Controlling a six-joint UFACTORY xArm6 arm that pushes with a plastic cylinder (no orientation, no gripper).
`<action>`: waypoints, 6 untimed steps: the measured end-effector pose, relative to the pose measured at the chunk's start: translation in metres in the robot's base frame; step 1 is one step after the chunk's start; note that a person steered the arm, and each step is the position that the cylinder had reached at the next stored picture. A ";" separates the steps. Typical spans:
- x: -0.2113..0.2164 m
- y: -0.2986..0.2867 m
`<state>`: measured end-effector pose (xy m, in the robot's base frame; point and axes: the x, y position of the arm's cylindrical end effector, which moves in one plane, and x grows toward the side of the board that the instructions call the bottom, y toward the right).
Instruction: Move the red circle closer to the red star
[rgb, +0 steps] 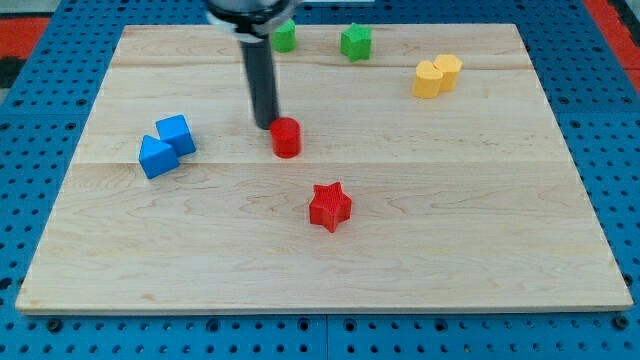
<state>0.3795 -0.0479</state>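
One tip touching red circle; red star near.

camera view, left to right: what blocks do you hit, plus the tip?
Blue blocks → my tip → red circle, touching the tip's right → red star → green star → yellow blocks. Green block at the top left out: it overlaps the circle's column.

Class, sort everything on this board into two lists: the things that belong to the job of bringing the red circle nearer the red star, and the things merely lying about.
Belongs to the job:
red circle
red star
my tip, just up-left of the circle

Lying about:
two blue blocks, view's left
two green blocks, view's top
two yellow blocks, view's upper right
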 end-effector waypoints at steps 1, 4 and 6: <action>0.000 0.042; -0.020 0.044; 0.025 0.005</action>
